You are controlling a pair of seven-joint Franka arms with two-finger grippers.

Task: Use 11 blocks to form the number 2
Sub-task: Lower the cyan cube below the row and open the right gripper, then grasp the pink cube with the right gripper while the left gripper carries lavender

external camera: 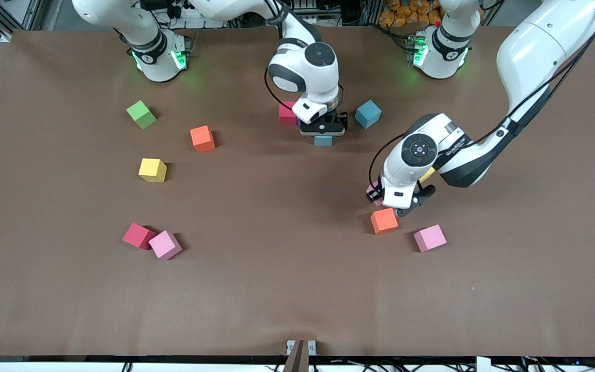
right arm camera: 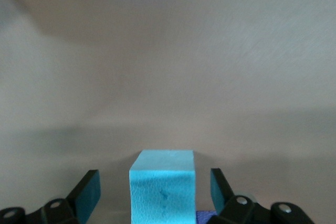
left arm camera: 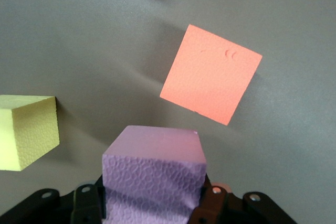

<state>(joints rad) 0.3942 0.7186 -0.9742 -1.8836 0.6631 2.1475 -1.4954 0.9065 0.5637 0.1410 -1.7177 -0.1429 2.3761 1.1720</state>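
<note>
My left gripper is shut on a pale purple block, low over the table beside an orange block. A yellow block lies close by, mostly hidden under the left arm in the front view. My right gripper is open and is above a light blue block, clear of it. A red block sits beside it. Other blocks lie scattered: pink, orange, yellow, red, pink.
A second blue cube sits beside the right gripper toward the left arm's end. A green cube sits toward the right arm's end. A sliver of a purple block shows by the right fingers.
</note>
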